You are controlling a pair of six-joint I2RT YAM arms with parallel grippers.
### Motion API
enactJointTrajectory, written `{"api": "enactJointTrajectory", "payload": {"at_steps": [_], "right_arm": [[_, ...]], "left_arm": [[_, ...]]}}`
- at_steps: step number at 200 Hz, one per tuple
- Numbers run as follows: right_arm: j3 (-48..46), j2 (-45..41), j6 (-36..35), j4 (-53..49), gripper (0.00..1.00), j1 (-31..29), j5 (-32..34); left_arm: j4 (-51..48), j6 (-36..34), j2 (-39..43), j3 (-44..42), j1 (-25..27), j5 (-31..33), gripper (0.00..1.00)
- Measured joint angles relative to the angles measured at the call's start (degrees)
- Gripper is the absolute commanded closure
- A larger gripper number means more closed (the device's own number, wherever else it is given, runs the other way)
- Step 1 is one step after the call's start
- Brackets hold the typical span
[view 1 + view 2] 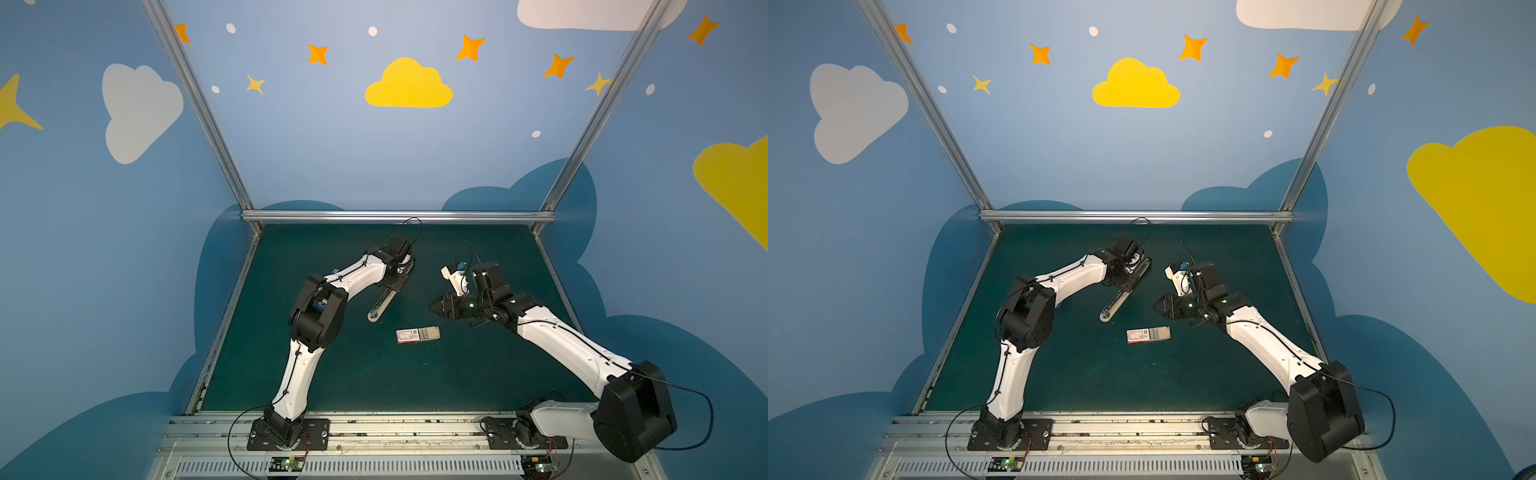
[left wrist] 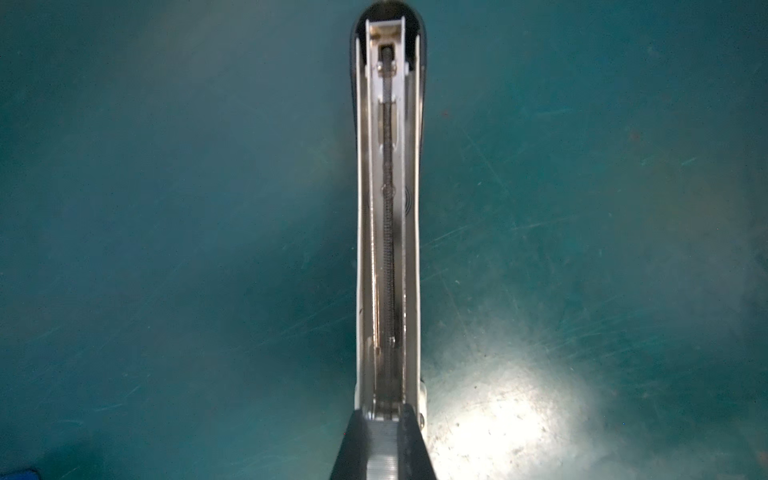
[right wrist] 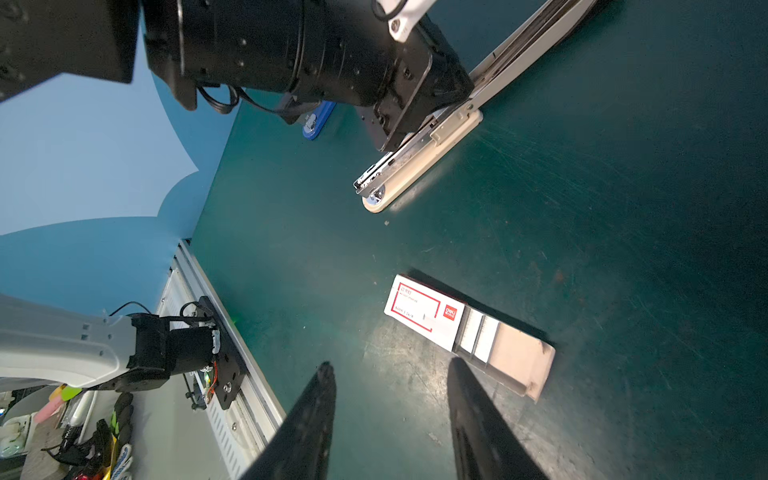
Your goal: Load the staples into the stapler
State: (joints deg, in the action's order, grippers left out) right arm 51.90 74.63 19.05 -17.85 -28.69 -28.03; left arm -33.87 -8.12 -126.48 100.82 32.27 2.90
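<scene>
**Layout.** Cream plastic and bright metal stapler (image 1: 380, 306), swung fully open and laid flat on the dark green mat (image 1: 332, 374), left of centre, metal magazine uppermost on the near half. Small white-and-red cardboard box (image 1: 409, 336) with a beige sliding tray (image 3: 519, 361) pulled partly out to the right, near the centre, close to the stapler's near end without touching. Short silvery-grey strips of staples (image 3: 478, 336) exposed in rows in the tray; none in either gripper.

**Grippers.**
- State of left gripper (image 2: 383, 432): closed tight on the stapler at the hinge, pinning it to the mat.
- State of right gripper (image 3: 390, 365): fingers about half spread, empty, poised above the mat just far and right of the box.

**Likely faults from here.**
- Shoving the light box along the mat instead of taking a strip; cause: low or off-centre descent.
- Breaking or scattering a strip; cause: excessive pinch on thin glued wire.
- Lifting several strips together; cause: tight packing.
- Jamming on the magazine rim; cause: tilted insertion, or slip at the hinge.
</scene>
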Motion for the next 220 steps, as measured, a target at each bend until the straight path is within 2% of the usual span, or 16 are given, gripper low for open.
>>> {"api": "enactJointTrajectory", "payload": {"at_steps": [72, 144, 170, 201, 220], "right_arm": [[0.0, 0.0, 0.0, 0.0, 0.55, 0.2, 0.0], [0.0, 0.0, 0.1, 0.0, 0.55, 0.5, -0.1], [-0.2, 0.0, 0.2, 0.0, 0.55, 0.6, -0.1], [-0.5, 0.0, 0.2, 0.0, 0.55, 0.7, -0.3], [-0.5, 0.0, 0.2, 0.1, 0.55, 0.8, -0.4]], "left_arm": [[2.2, 0.0, 5.4, -6.4, 0.9, 1.3, 0.82], [3.9, 0.4, 7.5, -9.2, 1.1, 1.2, 0.84], [4.1, 0.4, 7.5, -9.2, 1.1, 1.4, 0.77], [3.6, 0.6, 7.4, -7.5, 1.1, 1.8, 0.62], [3.0, 1.3, 6.9, -5.0, 0.9, 1.9, 0.59]]}}
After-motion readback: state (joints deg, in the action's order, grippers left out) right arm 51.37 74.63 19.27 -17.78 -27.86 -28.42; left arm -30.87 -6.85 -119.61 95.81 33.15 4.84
